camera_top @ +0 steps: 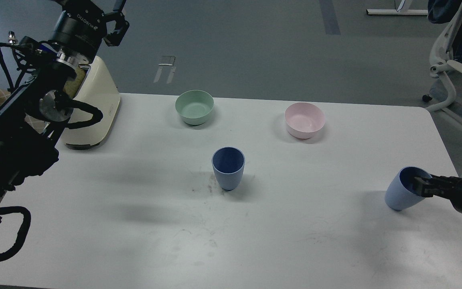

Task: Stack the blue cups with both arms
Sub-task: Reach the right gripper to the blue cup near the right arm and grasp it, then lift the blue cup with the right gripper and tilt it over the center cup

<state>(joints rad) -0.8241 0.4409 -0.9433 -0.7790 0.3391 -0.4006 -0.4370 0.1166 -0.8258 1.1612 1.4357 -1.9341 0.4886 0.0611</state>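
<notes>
One blue cup stands upright in the middle of the white table. The second blue cup is near the right edge, tilted with its mouth towards the right. My right gripper comes in from the right, and its dark fingertips reach into that cup's mouth at the rim. They pinch the wall. My left gripper is raised at the far left above the cream appliance. Its fingers are spread and partly cut off by the top edge, and it holds nothing.
A mint-green bowl and a pale pink bowl stand at the back of the table. A cream appliance stands at the back left. An office chair is beyond the right edge.
</notes>
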